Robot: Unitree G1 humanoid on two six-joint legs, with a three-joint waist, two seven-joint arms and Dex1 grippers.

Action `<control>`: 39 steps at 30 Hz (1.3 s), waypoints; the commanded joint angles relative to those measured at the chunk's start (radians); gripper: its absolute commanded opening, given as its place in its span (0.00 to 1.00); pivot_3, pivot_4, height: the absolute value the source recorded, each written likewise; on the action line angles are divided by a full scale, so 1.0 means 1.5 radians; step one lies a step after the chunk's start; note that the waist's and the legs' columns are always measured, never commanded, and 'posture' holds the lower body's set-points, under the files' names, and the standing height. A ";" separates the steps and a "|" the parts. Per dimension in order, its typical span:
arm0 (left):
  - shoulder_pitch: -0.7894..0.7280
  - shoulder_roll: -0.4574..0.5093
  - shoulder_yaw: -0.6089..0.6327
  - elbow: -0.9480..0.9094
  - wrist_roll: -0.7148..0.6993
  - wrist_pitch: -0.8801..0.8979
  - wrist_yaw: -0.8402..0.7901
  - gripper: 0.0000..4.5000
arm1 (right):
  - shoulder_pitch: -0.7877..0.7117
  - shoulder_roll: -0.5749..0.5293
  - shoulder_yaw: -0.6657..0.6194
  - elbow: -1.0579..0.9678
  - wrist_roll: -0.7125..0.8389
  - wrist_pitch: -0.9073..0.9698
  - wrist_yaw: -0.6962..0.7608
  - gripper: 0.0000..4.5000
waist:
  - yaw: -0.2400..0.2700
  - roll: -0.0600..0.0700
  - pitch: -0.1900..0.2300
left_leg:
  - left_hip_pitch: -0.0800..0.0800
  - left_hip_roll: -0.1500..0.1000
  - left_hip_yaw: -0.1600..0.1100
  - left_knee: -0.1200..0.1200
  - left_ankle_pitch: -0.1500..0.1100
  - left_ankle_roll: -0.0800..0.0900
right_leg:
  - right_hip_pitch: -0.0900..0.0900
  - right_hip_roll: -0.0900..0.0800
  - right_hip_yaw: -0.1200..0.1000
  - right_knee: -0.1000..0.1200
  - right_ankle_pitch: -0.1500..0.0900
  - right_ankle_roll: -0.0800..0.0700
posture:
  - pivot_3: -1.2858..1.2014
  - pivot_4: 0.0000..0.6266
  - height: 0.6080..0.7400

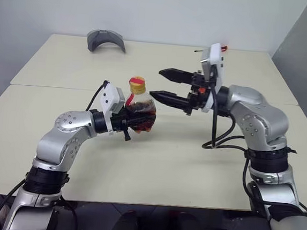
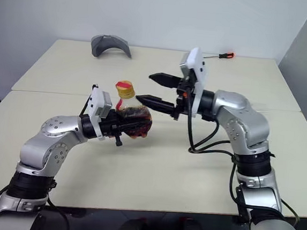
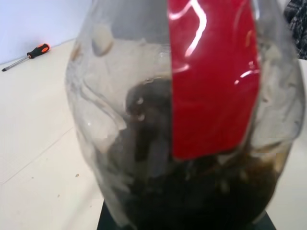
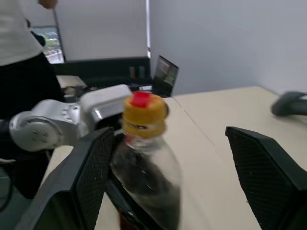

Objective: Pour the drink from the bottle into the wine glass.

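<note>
We are gripping the bottle (image 1: 139,109) with our left gripper (image 1: 133,121), the fingers clamped tight around its round lower body, just left of the frame's centre and lifted off the table (image 1: 154,163). The bottle is standing roughly upright, its yellow-and-red cap (image 1: 137,84) pointing up and leaning slightly. The drink (image 3: 192,201), dark and almost black, is sitting in the lower part of the bottle, under the red label strip (image 3: 211,81).

Our right gripper (image 1: 165,84) is hovering level right of centre, pointing toward the left of the frame, its two black fingers (image 1: 168,99) spread wide and holding nothing. The lower finger's tip is lying just beside the bottle's shoulder; we cannot tell whether it is touching. In the right wrist view the cap (image 4: 143,114) is showing between the spread fingers, closer to one of them.

A grey curved object (image 1: 106,40) is resting at the upper left of the table, and an orange-handled screwdriver (image 2: 223,55) near the far edge at upper right.
</note>
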 commanded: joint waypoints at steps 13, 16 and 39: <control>-0.020 -0.010 0.010 0.001 0.008 -0.027 -0.006 0.15 | -0.066 0.049 0.012 0.063 -0.037 -0.060 -0.003 0.88 | 0.000 0.000 0.000 | 0.000 0.000 0.000 0.000 0.000 -0.001 | 0.000 0.000 0.000 0.000 0.000 0.000 | 0.52 0.24 1.00; -0.023 -0.010 0.012 0.005 0.010 -0.029 -0.008 0.15 | -0.074 0.052 0.018 0.077 -0.049 -0.073 0.001 0.88 | 0.000 0.000 0.000 | 0.000 0.000 0.000 0.000 0.000 -0.001 | 0.000 0.000 0.000 0.000 0.000 0.000 | 0.52 0.24 1.00; -0.026 -0.004 0.017 0.018 0.012 -0.033 -0.013 0.15 | -0.041 -0.078 -0.044 0.112 -0.073 -0.063 0.022 0.88 | 0.000 0.000 0.000 | 0.000 0.000 0.000 0.000 0.000 0.000 | 0.000 0.000 0.000 0.000 0.000 0.000 | 0.52 0.24 1.00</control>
